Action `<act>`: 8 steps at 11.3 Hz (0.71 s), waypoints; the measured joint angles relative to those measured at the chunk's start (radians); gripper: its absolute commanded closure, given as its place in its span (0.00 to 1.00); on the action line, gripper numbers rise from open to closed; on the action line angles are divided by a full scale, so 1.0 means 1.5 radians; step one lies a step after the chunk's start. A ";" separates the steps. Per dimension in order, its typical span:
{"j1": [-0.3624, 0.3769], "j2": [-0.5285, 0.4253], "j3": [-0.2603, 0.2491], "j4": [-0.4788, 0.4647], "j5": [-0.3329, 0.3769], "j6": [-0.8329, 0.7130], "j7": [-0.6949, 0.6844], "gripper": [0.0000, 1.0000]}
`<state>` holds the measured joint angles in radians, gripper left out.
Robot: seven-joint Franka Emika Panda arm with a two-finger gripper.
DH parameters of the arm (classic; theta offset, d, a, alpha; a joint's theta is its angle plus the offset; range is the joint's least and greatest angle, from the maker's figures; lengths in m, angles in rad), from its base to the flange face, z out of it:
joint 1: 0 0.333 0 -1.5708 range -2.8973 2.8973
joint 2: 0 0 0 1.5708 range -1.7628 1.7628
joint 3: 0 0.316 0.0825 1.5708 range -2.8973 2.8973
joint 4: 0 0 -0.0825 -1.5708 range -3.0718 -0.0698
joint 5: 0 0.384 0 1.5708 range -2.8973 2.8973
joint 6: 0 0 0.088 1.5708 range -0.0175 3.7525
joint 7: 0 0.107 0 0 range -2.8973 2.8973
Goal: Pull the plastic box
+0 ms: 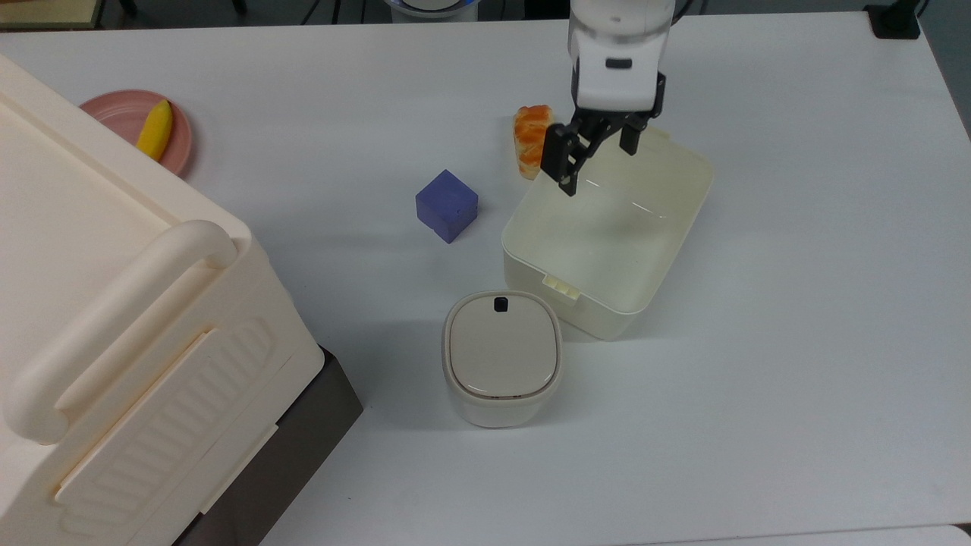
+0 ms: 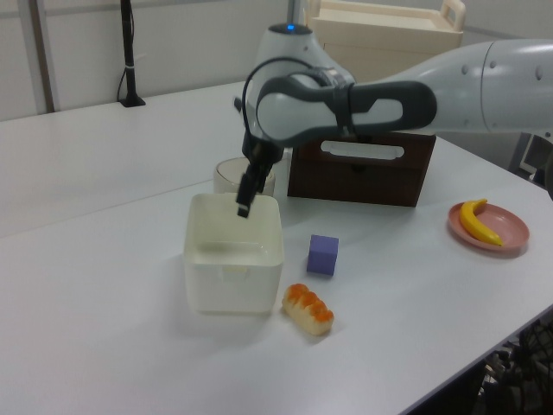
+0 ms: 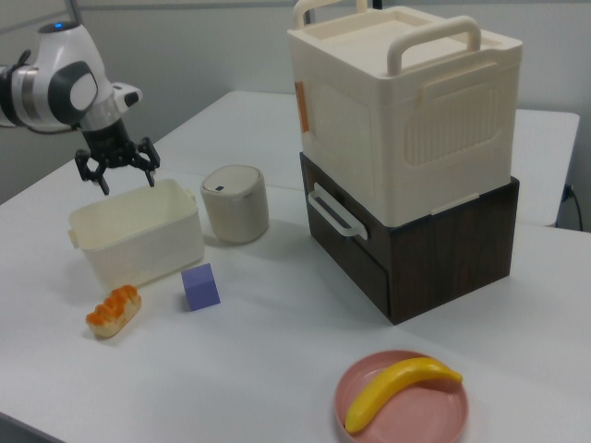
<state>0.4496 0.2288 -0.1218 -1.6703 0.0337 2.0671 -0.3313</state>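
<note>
The plastic box (image 1: 642, 297) is a lidless cream-white tub on the white table, right of centre in the top view. It also appears in the left view (image 2: 232, 291) and the right view (image 3: 138, 249). My gripper (image 1: 599, 154) hangs open above the box's far end, clear of the rim, with nothing between its fingers. In the left view the gripper (image 2: 245, 197) is over the box's back wall. In the right view the gripper (image 3: 117, 172) hovers above the tub with its fingers spread.
An orange bread roll (image 1: 531, 139) lies just beside the box's far left corner. A purple cube (image 1: 447, 205) and a round lidded container (image 1: 502, 356) sit close by. A large cream bin (image 1: 114, 341) on a dark drawer unit and a pink plate with a banana (image 1: 155, 129) are at the top view's left.
</note>
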 measured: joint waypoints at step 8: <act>-0.235 -0.167 -0.030 0.069 -0.003 -0.292 0.319 0.00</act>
<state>0.0975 -0.0223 -0.1665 -1.5675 0.0287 1.6296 0.1474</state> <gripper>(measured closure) 0.000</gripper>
